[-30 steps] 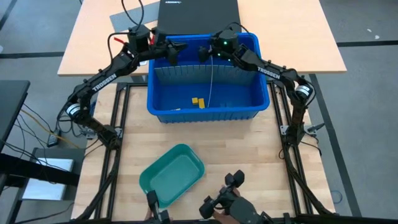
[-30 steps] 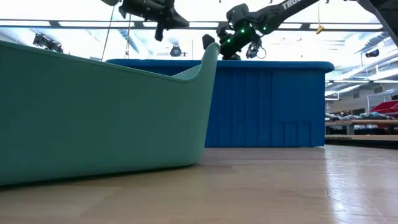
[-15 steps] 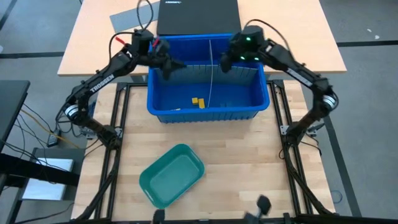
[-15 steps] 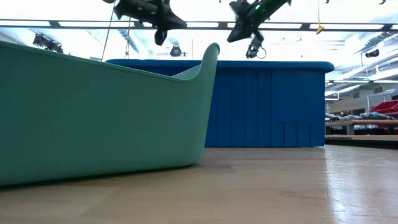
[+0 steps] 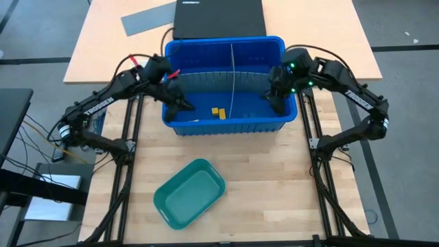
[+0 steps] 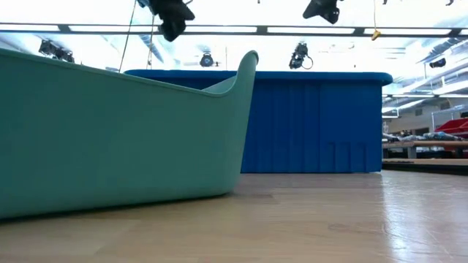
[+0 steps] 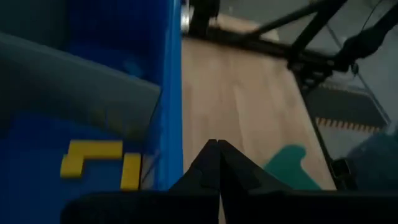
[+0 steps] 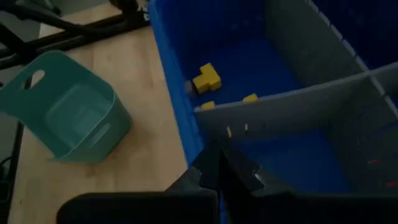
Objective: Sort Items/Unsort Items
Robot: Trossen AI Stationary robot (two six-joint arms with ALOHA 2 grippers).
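Two tools are over the blue bin (image 5: pixel 224 123), both with fingers pressed together and nothing between them.

Left tool (image 5: pixel 184 104): hangs just inside the bin's left wall, above the left compartment. Its wrist view shows the two dark fingers (image 7: pixel 211 163) meeting in a point, with the bin's blue wall and bare wood of the surface (image 5: pixel 274 171) beyond.

Right tool (image 5: pixel 274 103): hangs inside the bin near its right wall, above the right compartment. Its wrist view shows the fingers (image 8: pixel 219 167) closed to a point over the bin's front rim.

Items: a few yellow blocks (image 5: pixel 218 112) lie on the bin floor in the left compartment, close to the thin grey divider sheet (image 5: pixel 232 81) that splits the bin from front to back. In the left wrist view the yellow blocks (image 7: pixel 93 160) lie flat on the blue floor, just beside a grey divider. In the right wrist view one larger cluster of yellow (image 8: pixel 206 78) and two smaller pieces sit near a grey divider. Exact count cannot be told. Neither tool touches them.

Teal tray (image 5: pixel 190 193): on the wooden surface in front of the bin, well apart from it, turned at an angle. It fills the left of the low view, with the bin's front wall behind it.

A dark closed laptop (image 5: pixel 218 17) and a grey sheet (image 5: pixel 146 18) lie on the desk behind the bin.
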